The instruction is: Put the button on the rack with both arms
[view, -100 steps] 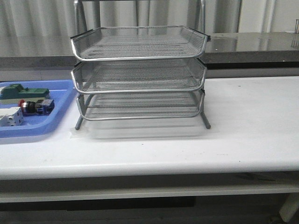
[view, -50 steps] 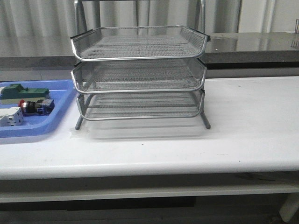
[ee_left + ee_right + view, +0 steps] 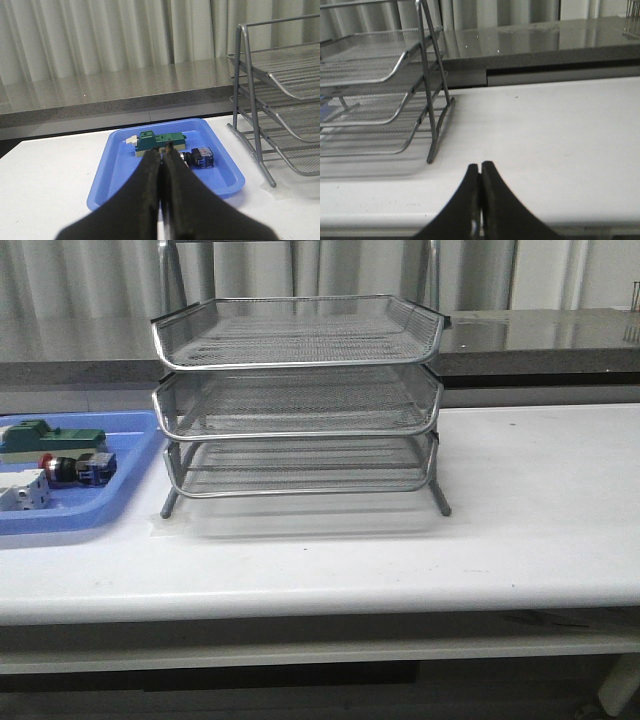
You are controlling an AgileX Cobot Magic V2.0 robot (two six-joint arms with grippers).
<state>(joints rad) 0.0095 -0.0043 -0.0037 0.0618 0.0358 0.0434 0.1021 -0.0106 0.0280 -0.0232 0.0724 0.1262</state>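
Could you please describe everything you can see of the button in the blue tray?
The button is a small switch with a red head, silver collar, black body and blue rear block. It lies on its side in the blue tray, head pointing away from the rack, between a green-and-grey block and a white component. Neither gripper touches it.

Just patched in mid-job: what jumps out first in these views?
The three-tier silver wire-mesh rack dominates the middle of the white table. To its left a flat blue plastic tray holds the red-headed push-button. Both wrist views show black grippers, left and right, shut and empty.
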